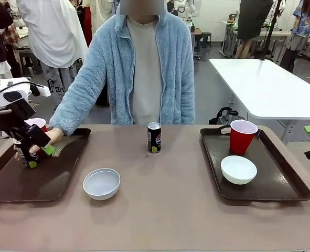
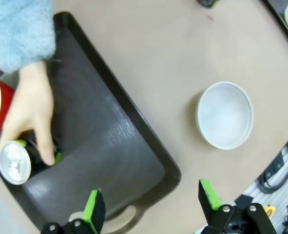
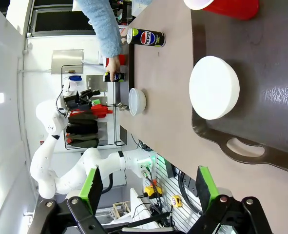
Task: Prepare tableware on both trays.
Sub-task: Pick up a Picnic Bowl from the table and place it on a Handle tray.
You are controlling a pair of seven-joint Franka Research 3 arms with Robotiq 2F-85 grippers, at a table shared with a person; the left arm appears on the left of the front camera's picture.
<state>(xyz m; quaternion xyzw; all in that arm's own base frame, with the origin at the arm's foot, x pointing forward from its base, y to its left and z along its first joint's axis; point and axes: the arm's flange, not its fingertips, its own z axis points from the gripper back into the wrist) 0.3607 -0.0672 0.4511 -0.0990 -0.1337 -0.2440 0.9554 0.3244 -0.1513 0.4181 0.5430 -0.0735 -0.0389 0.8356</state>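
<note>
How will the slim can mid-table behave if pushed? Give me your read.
The can stands upright, tall and narrow, on the table, so a high push would probably tip it; lying down, its round body would likely roll. Its glossy wall looks smooth and may slip in a loose grip. Full or empty: cannot tell.

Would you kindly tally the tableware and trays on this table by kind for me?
Trays: 2 (left tray, right tray)
Red cups: 2 (left cup, right cup)
White bowls: 2 (table bowl, tray bowl)
Drink cans: 2 (middle can, left can)
Total: 8
</note>
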